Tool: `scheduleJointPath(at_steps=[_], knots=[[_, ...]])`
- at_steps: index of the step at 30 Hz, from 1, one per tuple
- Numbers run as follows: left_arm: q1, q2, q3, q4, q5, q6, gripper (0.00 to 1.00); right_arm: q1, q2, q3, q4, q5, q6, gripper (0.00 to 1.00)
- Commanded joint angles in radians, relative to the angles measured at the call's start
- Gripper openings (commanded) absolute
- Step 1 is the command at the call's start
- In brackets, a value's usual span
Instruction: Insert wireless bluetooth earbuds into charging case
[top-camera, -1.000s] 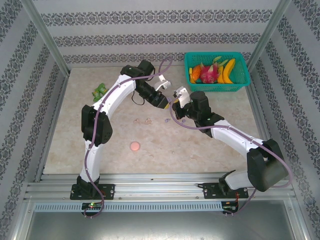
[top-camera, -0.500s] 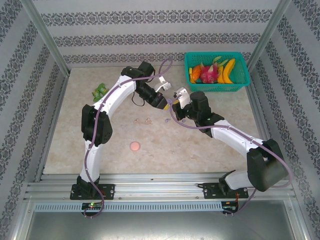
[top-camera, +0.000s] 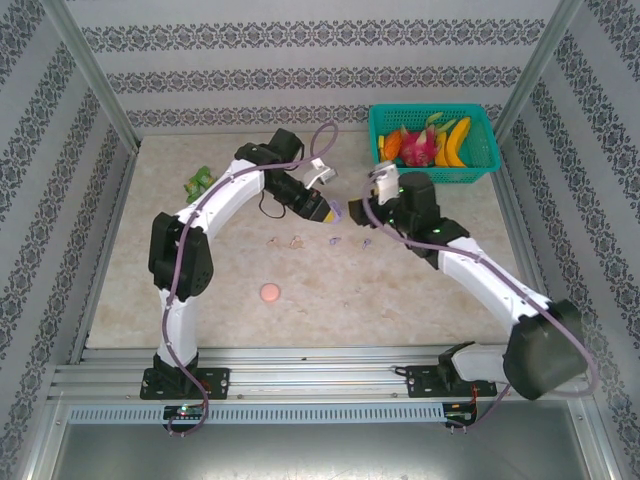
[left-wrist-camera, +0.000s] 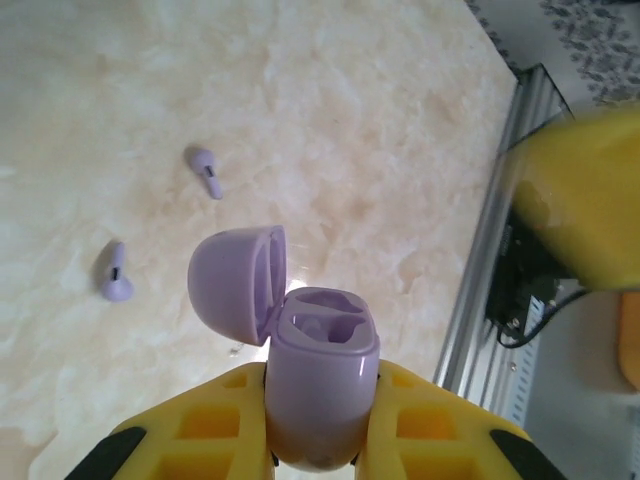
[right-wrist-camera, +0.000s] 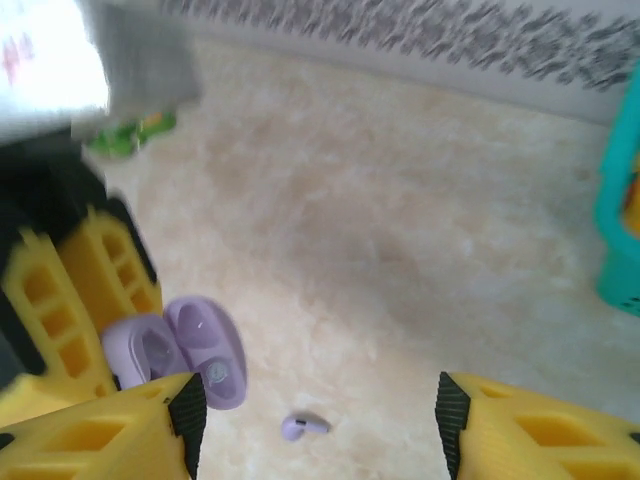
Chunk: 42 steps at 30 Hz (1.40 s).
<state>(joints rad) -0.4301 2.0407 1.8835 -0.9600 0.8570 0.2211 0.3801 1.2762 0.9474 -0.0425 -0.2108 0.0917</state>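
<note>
Centrally on the marbled table (top-camera: 420, 290) lie the loose buds. A pair of lilac earbuds (top-camera: 333, 241) sits side by side but apart, just below the middle of the top view. A pair of pink-beige earbuds (top-camera: 293, 240) lies to their left, too small to tell how they are turned. The left wrist view shows both lilac buds lying on their sides in the left half of the frame, apart from each other.

Just above them in the top view hangs the lilac charging case (left-wrist-camera: 322, 345). It is clenched at its lower body between the yellow fingers (left-wrist-camera: 215, 430) of the left tool (left-wrist-camera: 320, 385). Its lid (left-wrist-camera: 232, 285) is swung open to the left. The two wells face the camera, and whether anything sits in them I cannot tell.

The right tool (right-wrist-camera: 314, 400) stands released just right of the case, its fingers wide apart with nothing between them. One lilac bud shows on the table low in the gap between them. A blurred yellow finger of this tool crowds the upper right of the left wrist view, near the case's open mouth.

Farther out, a round pink case (top-camera: 270, 293) lies lower left of the buds, well apart. A green packet (top-camera: 200, 182) sits at the left. A teal basket (top-camera: 480, 165) holding fruit (top-camera: 425, 145) stands at the upper right.
</note>
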Motion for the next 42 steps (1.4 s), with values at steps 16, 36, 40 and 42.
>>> scheduleJointPath(at_steps=[16, 36, 40, 42], knots=[[0.034, -0.403, -0.590, 0.855, -0.577, -0.255, 0.00, -0.046, 0.008, 0.073, -0.361, 0.016, 0.476, 0.61], [0.045, -0.535, -1.116, 1.844, -0.544, -0.377, 0.00, 0.101, 0.609, 0.463, -0.482, 0.032, 0.482, 0.53], [0.049, -0.559, -1.142, 1.881, -0.561, -0.402, 0.00, 0.102, 0.698, 0.536, -0.475, -0.007, 0.484, 0.52], [0.051, -0.565, -1.148, 1.896, -0.569, -0.415, 0.00, 0.101, 0.743, 0.572, -0.476, -0.020, 0.484, 0.50]])
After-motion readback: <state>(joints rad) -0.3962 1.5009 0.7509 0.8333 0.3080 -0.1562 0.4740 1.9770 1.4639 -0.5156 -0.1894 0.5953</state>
